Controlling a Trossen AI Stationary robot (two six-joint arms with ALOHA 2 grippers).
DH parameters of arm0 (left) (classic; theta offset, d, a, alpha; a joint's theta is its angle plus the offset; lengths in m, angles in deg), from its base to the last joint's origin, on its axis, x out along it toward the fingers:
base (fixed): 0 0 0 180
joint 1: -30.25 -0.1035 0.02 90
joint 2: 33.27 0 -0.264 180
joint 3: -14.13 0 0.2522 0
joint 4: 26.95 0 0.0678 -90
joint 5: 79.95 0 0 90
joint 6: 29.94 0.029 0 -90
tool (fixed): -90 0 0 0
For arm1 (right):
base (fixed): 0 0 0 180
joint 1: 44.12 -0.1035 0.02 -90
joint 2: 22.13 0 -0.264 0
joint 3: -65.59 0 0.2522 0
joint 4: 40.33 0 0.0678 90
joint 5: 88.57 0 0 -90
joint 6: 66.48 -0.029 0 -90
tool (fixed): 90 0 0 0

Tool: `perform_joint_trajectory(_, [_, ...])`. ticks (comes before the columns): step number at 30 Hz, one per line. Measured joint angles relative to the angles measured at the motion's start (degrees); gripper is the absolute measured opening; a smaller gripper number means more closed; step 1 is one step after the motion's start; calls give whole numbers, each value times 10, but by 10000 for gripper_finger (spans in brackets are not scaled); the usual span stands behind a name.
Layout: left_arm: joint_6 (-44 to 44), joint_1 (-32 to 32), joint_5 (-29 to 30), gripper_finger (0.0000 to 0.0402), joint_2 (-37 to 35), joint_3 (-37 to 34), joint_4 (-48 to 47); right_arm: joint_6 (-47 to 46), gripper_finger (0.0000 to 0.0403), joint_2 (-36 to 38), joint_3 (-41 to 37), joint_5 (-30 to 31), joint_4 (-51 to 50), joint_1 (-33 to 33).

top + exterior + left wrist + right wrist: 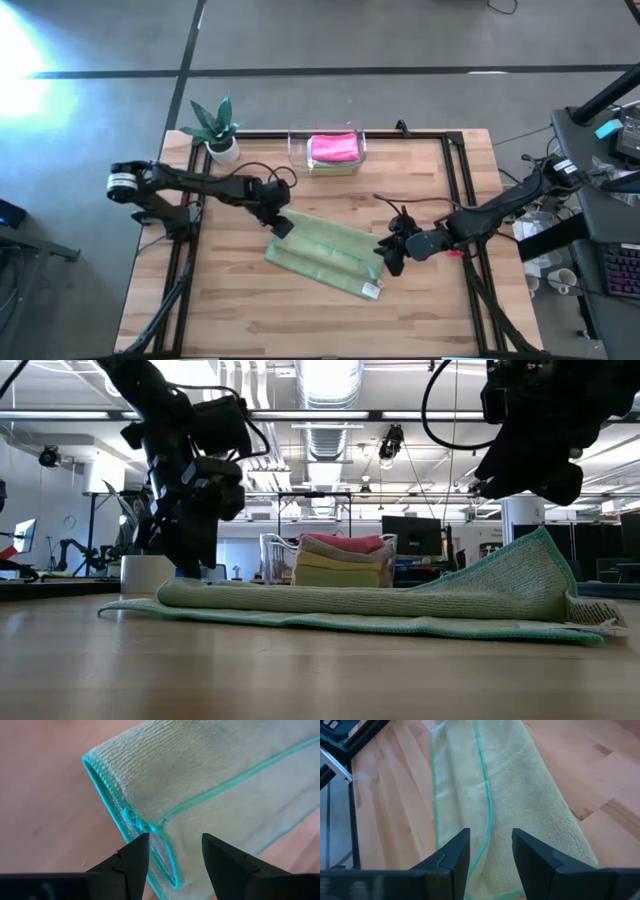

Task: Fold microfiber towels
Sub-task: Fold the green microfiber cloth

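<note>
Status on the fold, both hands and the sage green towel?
Left hand open at one end of sage green towel. Right hand open at other end. Towel folded lengthwise, on table with its right end raised. Nothing in the way.

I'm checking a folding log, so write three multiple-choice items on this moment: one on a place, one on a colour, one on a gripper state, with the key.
1. Where does the clear bin stand?
A. At the table's far edge, beside the potted plant
B. At the near edge, by the right arm
C. On the floor

2. What colour is the towel on top of the stack in the bin?
A. Grey
B. Hot pink
C. Blue

3. How are the two grippers at the sage green towel?
A. Both open, one at each end of it
B. Both shut on it, lifting it
C. One shut on the bin

Key: 1 A, the high view shows bin and plant side by side at the far edge. 2 B, the hot pink towel lies uppermost. 3 A, the left gripper and right gripper show parted fingers above the towel's ends.
</note>
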State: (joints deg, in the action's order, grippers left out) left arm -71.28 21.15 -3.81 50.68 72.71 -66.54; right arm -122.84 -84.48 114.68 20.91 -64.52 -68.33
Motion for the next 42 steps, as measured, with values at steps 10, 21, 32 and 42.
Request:
perform_joint_trajectory(10, [-4,10,-7,166,26,0,5,0,137,0,0,0,0,6])
perform_joint_trajectory(21, [-4,29,-8,83,24,2,25,-71,137,-50,0,-70,12,5])
perform_joint_trajectory(32, [2,29,-8,6,21,2,29,-64,137,-116,1,-124,81,1])
perform_joint_trajectory(42, [32,31,-6,1,-1,2,31,-66,131,-147,1,-166,98,1])
